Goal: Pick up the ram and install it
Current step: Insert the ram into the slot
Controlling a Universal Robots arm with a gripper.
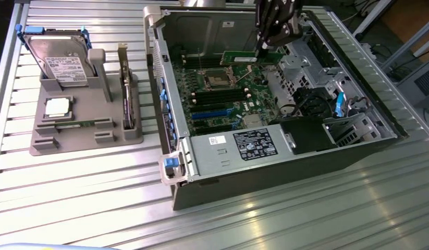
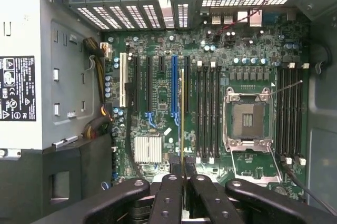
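Observation:
My gripper (image 1: 264, 49) hangs inside the open computer case (image 1: 174, 104), shut on the ram (image 1: 246, 57), a narrow green stick with a white label held on edge above the motherboard (image 1: 232, 104). In the wrist view the ram (image 2: 182, 113) appears edge-on as a thin line running out from between the black fingers (image 2: 167, 192) of the gripper (image 2: 182, 176). It hovers over the board beside a bank of black memory slots (image 2: 208, 113). The bare processor socket (image 2: 247, 118) lies past those slots, and a second bank of slots (image 2: 289, 113) beyond it.
A grey fixture (image 1: 85, 138) on the exterior view's left carries a hard drive (image 1: 60, 62), a square silver processor chip (image 1: 57, 107) and an upright card (image 1: 126, 99). The power supply (image 1: 235, 148) and drive cage (image 1: 350, 130) fill the case's near end. Case walls surround the board.

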